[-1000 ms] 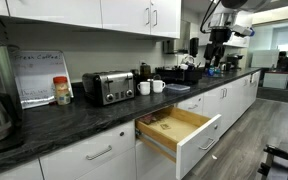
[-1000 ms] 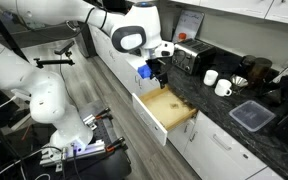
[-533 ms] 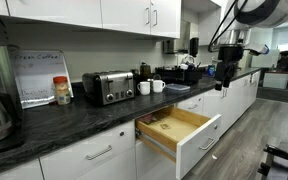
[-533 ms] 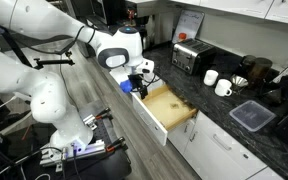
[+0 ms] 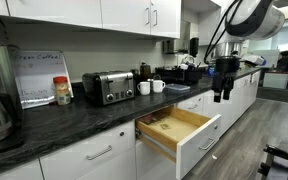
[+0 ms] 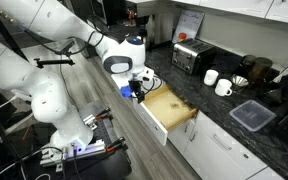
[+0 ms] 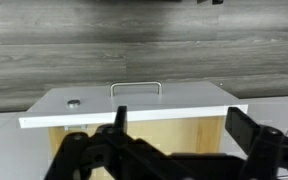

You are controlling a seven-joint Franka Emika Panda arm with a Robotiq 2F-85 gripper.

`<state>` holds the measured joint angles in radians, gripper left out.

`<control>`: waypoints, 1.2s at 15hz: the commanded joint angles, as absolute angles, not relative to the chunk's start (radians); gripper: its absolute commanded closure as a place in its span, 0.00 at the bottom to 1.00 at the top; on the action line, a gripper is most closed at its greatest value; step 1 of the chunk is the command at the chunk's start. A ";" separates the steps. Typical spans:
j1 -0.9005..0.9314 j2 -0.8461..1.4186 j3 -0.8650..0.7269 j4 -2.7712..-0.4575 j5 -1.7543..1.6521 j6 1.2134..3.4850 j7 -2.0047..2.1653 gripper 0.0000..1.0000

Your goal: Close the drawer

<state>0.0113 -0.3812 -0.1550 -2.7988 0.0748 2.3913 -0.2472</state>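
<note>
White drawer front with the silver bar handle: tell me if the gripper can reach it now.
Probably yes: the gripper hangs close by the open white drawer front, with nothing visible between them.

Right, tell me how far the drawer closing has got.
Done: nothing yet. The wide white-fronted drawer with a light wood box stands pulled well out. Now: the empty black gripper, jaws open, hangs before the drawer's flat front, facing the silver bar handle, apparently not touching. Left: make contact and push it flush with the neighbouring white cabinet fronts.
</note>
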 commanded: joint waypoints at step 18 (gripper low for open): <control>-0.010 0.142 -0.085 -2.700 0.291 2.546 -0.443 0.00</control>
<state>0.0270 0.0546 -0.1259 -2.7505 0.2713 2.5133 -0.4005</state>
